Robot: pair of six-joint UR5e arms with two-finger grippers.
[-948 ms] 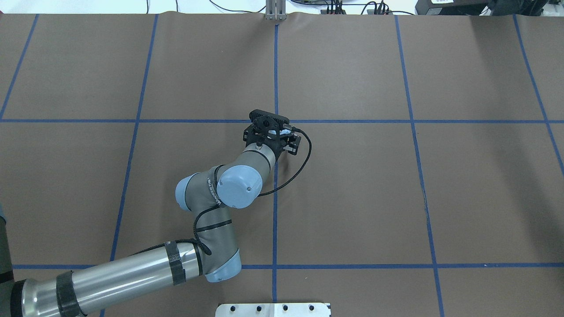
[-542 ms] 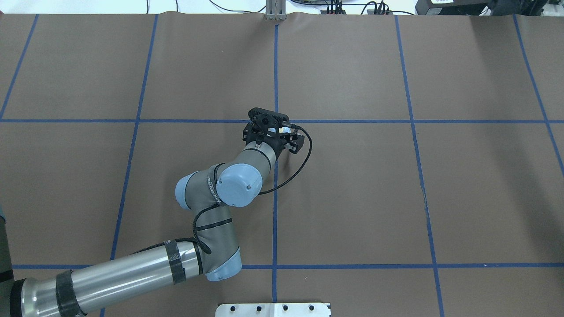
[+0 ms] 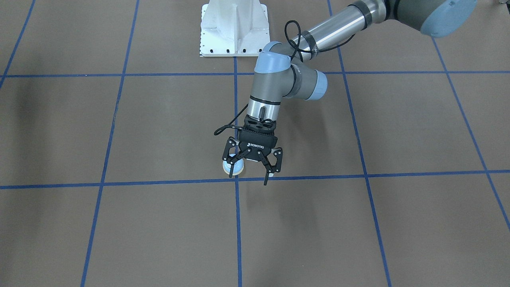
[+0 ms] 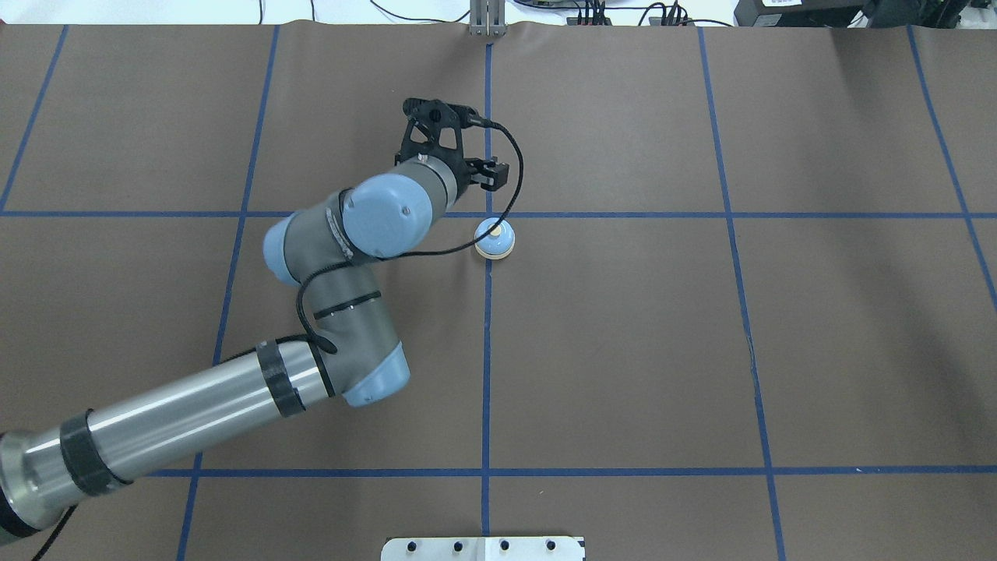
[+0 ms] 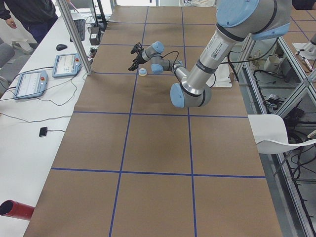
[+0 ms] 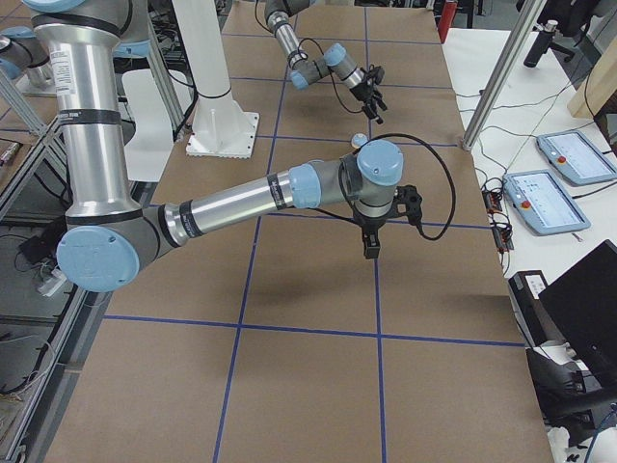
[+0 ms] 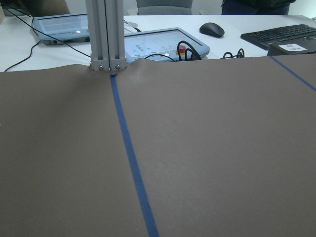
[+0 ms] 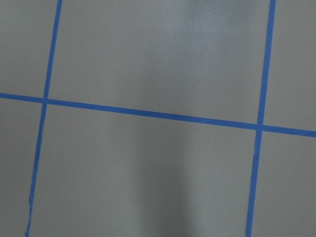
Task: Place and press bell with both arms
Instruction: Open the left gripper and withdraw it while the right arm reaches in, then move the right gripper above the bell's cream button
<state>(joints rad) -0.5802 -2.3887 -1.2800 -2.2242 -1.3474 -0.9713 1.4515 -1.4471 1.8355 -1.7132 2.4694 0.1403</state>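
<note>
The light-blue bell (image 4: pixel 494 238) with its cream button stands upright on the brown table by the crossing of two blue tape lines. It also shows in the front view (image 3: pixel 233 168) and in both side views (image 5: pixel 142 72) (image 6: pixel 360 141). My left gripper (image 4: pixel 456 144) is open and empty. It hangs raised just beyond the bell on the far side and does not touch it (image 3: pixel 249 176). The left wrist view shows the table and the desk beyond it. My right gripper (image 6: pixel 371 246) hangs high over the table and points down. It shows only in the exterior right view, so I cannot tell if it is open.
The white pedestal (image 3: pixel 234 28) stands at the near table edge. An aluminium post (image 4: pixel 487 19) rises at the far edge, with operator panels (image 7: pixel 165 47) and cables behind it. The left arm's black cable (image 4: pixel 514 179) loops over the bell's side.
The left gripper was low around the bell at the tape crossing. It has let go, risen and moved toward the far edge. The bell now stands alone.
</note>
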